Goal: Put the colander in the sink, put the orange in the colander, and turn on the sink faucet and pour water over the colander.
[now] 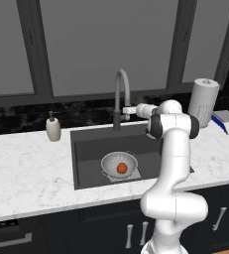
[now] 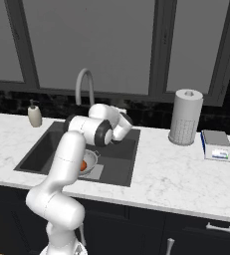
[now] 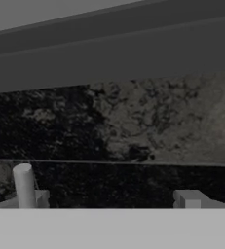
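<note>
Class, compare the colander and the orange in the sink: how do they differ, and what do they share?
The colander is silver-grey metal; the orange is orange-red. The colander is a wide open bowl; the orange is a small ball. The colander holds; the orange sits inside it. Both are round and rest in the sink.

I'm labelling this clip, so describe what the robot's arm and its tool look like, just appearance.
The arm is glossy white, built of rounded tubular links with bulbous elbows and dark grey bands at the joints. No cables or markings show. Its tool is a small white block; in the hand view its fingers appear as short grey squared tips.
</note>
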